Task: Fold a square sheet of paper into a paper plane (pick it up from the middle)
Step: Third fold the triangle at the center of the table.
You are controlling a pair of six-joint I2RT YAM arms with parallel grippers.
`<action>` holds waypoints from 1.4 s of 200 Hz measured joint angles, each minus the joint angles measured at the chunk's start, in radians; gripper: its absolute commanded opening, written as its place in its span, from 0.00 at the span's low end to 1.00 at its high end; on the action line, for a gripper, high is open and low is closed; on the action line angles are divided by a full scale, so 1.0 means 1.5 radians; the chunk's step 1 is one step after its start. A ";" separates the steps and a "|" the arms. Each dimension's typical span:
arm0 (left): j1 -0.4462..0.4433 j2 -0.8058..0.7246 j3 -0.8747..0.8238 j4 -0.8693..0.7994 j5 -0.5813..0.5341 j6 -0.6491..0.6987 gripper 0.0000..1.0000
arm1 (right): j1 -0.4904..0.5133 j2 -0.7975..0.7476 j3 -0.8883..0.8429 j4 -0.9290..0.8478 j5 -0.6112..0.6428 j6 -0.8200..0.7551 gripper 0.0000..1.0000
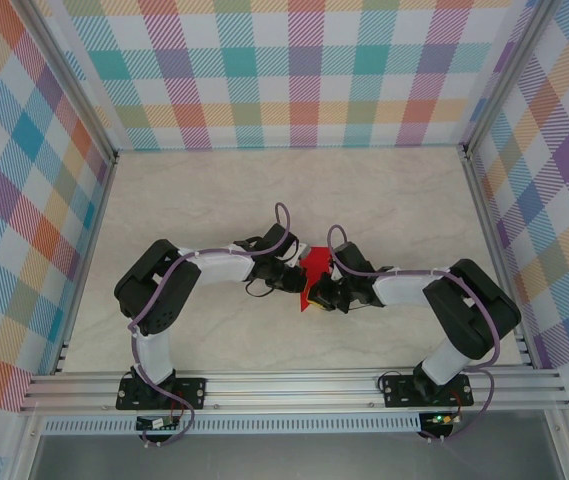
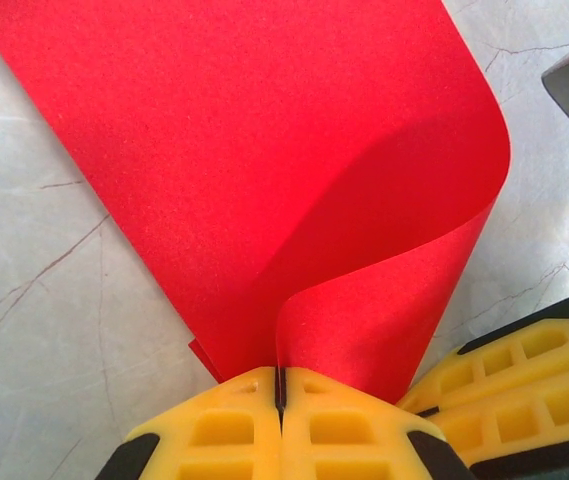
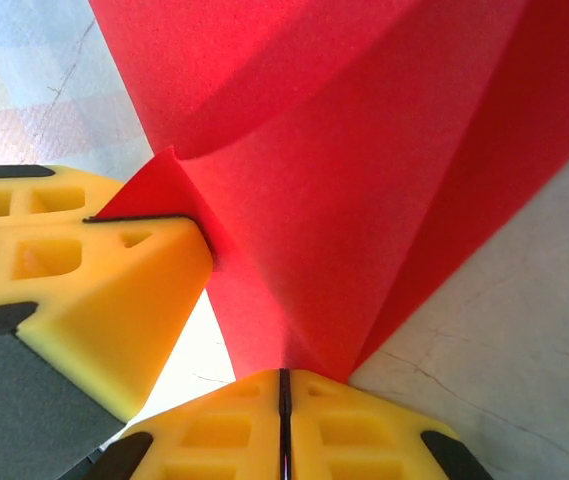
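**A:** What do the left fingers (image 2: 214,425) have?

**B:** They are pressed tight together on the paper (image 2: 264,150), at its near edge. One flap there curls up and over in a soft loop, with no crease in it yet.

**A:** Where is the paper?

**B:** In the middle of the bench (image 1: 214,200), between the two arms. It is partly lifted rather than lying flat.

**A:** And the right fingers (image 3: 354,425)?

**B:** Closed as well, nipping the paper's lower tip from the other side. The left fingers sit just beside them, clamped on a small corner.

**A:** So which step is this?

**B:** I judge it an early fold, with a flap carried over while both pairs hold the paper. It is no dart so far.

**A:** What does the next move need?

**B:** Probably lining the curled edge up with its partner. Then the loop has to be flattened onto the bench into a sharp crease, without the pinched edges slipping.
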 measured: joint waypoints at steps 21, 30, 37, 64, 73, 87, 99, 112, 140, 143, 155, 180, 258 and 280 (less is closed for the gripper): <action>0.000 0.001 0.001 0.000 0.000 0.000 0.00 | -0.021 -0.014 -0.001 0.005 -0.014 -0.003 0.10; 0.000 0.001 0.001 0.000 0.000 0.000 0.00 | -0.034 -0.020 -0.001 0.013 -0.024 -0.003 0.10; 0.000 0.001 0.001 0.000 0.000 0.000 0.00 | -0.043 -0.022 -0.001 0.021 -0.031 -0.003 0.10; 0.000 0.001 0.001 0.000 0.001 0.000 0.00 | -0.062 -0.019 -0.001 0.031 -0.042 -0.008 0.10; 0.000 0.001 0.001 0.000 0.001 0.000 0.00 | -0.062 -0.012 0.002 0.030 -0.045 -0.009 0.10; 0.000 0.001 0.001 0.000 0.001 0.000 0.00 | -0.062 0.008 0.006 0.029 -0.046 -0.010 0.10; 0.000 0.001 0.001 0.000 0.001 0.000 0.00 | -0.062 0.027 0.007 0.029 -0.044 -0.011 0.10; 0.000 0.002 0.002 0.000 0.001 0.000 0.00 | -0.065 0.034 0.011 0.030 -0.050 -0.014 0.10; 0.000 0.002 0.002 0.000 0.001 0.000 0.00 | -0.067 0.036 0.025 0.005 -0.055 -0.028 0.14; 0.000 0.002 0.002 0.000 0.001 0.000 0.00 | -0.067 0.035 0.027 0.002 -0.055 -0.031 0.14; 0.000 0.002 0.002 0.000 0.001 0.000 0.00 | -0.071 0.026 0.033 -0.014 -0.055 -0.040 0.13; 0.000 0.003 0.003 0.000 0.001 0.000 0.00 | -0.086 0.004 0.047 -0.036 -0.062 -0.058 0.13; 0.000 0.003 0.003 0.000 0.001 0.000 0.00 | -0.127 0.042 0.062 -0.038 -0.075 -0.104 0.10; 0.000 0.003 0.003 0.000 0.001 0.000 0.00 | -0.131 0.061 0.063 -0.039 -0.071 -0.113 0.10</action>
